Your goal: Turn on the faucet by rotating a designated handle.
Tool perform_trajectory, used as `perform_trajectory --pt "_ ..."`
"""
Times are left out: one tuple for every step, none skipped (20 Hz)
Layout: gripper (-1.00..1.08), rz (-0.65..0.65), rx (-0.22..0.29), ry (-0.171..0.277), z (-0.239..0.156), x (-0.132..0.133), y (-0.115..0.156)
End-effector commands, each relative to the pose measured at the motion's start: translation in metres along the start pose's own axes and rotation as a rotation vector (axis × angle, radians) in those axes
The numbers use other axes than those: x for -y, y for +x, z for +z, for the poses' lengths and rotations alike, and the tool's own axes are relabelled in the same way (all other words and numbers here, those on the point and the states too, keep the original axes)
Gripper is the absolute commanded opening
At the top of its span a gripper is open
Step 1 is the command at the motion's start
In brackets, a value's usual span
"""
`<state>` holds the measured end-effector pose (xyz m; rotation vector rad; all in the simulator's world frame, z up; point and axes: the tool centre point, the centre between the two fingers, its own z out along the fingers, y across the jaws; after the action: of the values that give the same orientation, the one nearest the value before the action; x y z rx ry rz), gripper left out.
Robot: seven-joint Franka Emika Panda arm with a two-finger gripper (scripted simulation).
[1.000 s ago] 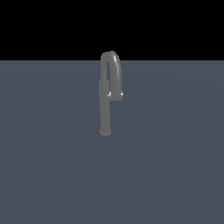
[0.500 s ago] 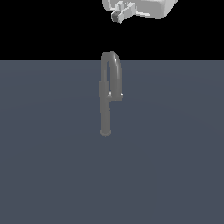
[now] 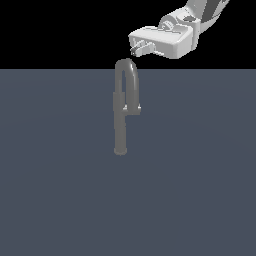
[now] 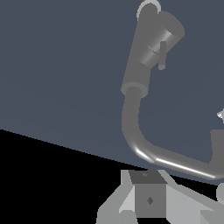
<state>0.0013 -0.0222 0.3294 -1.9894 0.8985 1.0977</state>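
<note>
The faucet (image 3: 120,125) is a slim grey upright pipe with an arched top, standing on the dark grey floor in the exterior view. The handle (image 3: 132,108) is a short pale stub bar across the pipe at mid height. My gripper (image 3: 139,49) hangs just above the arch and a little toward the exterior view's right, touching nothing. Its two fingers show a small gap and hold nothing. In the wrist view the faucet (image 4: 146,52) curves across the picture, with the handle (image 4: 162,54) as a small bar on its side.
The dark grey floor (image 3: 60,200) spreads around the faucet. My white arm (image 3: 200,15) comes in from the upper part of the exterior view's right.
My gripper has come down into the exterior view from above and now sits close over the faucet's arch. The faucet and handle have not moved.
</note>
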Motion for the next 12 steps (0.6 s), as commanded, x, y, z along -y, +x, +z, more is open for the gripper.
perform_trajectory --pt "-1.0 0.049 0.063 0.049 0.002 0.002 0.02" --pt "-1.0 0.068 0.088 0.069 0.004 0.003 0.028" --pt "-1.0 0.088 0.113 0.089 0.005 0.004 0.035" --pt "-1.0 0.107 0.137 0.108 0.007 0.004 0.043" --pt "-1.0 0.126 0.16 0.127 0.009 0.004 0.05" --pt "-1.0 0.144 0.183 0.145 0.011 0.004 0.057" --pt "-1.0 0.161 0.205 0.163 0.013 0.005 0.064" --pt "-1.0 0.178 0.226 0.18 0.016 0.005 0.07" --pt "-1.0 0.194 0.246 0.196 0.018 0.005 0.077" --pt "-1.0 0.209 0.265 0.211 0.02 0.004 0.082" --pt "-1.0 0.223 0.282 0.225 0.022 0.004 0.087" --pt "-1.0 0.237 0.299 0.238 0.025 0.004 0.092"
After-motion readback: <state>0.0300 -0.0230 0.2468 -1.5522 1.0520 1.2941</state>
